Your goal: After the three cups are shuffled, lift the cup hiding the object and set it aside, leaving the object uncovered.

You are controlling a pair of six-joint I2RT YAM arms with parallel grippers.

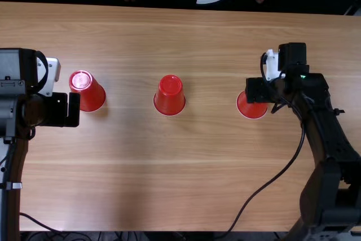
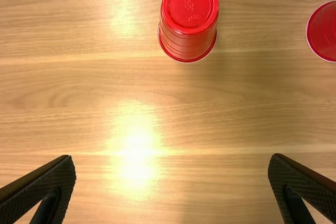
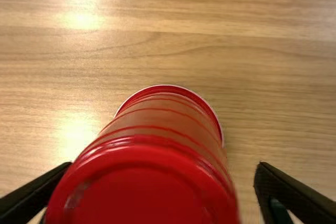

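Three red cups, all upside down on the surface, lined up in a row that runs from the left edge toward the right edge, roughly halfway between the near and far edges. The left cup is the one closest to the left edge, the middle cup is pretty much dead centre, and the right cup sits over toward the right edge. They're well apart from each other and all standing flat on their rims, none tipped.

My right end effector is down at the right cup and covers part of it from above. From my right wrist, the right cup sits between the two sides of the right end effector, which is spread apart around it. One side looks just beside the cup wall, while the other has a strip of bare wood between it and the cup, so it's not clamped on.

My left end effector hangs above the surface near the left cup, on the left-edge side, not touching it. It's spread wide too, left end effector with just bare wood between its sides. My left wrist also catches the left cup and part of the middle cup.

Can't tell which cup has the object under it.
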